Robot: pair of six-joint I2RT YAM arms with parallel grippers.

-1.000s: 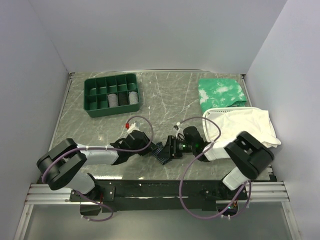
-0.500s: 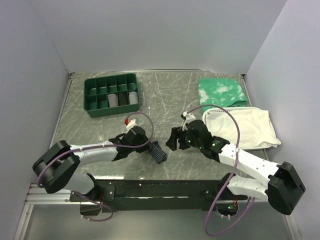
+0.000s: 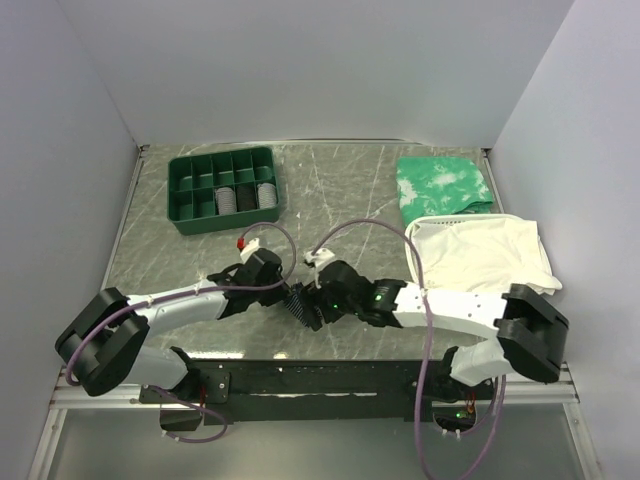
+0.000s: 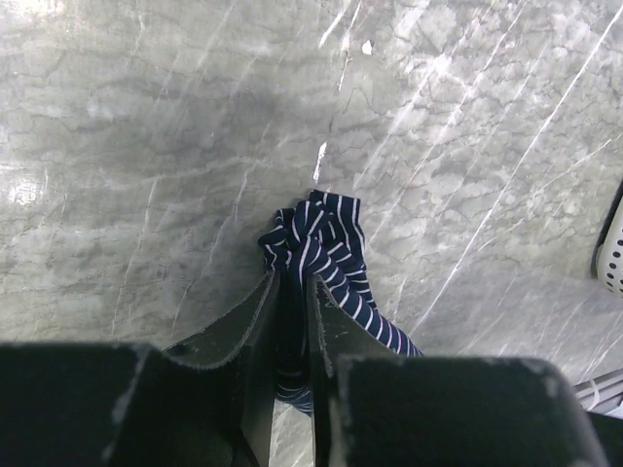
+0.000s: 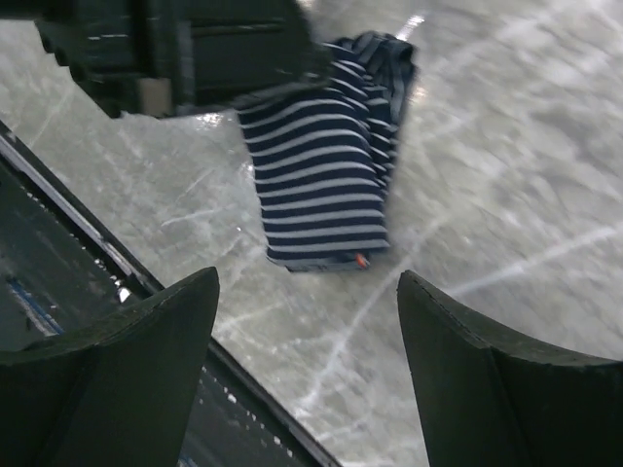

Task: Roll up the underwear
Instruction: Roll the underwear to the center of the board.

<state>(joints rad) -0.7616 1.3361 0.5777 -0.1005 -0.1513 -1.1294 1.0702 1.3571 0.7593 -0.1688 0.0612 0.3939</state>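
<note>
grey table (image 3: pixel 340 190), left gripper (image 4: pixel 292 284) seemingly on underwear (image 4: pixel 327 243), tray (image 3: pixel 228 221) behind

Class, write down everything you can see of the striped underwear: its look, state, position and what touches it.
The underwear is thin, soft dark navy fabric with fine white stripes and a tiny orange mark at one hem. It is folded into a narrow, bunched band near the front edge of the table. The left gripper pinches one end; the right gripper is open, facing it without touching.
</note>
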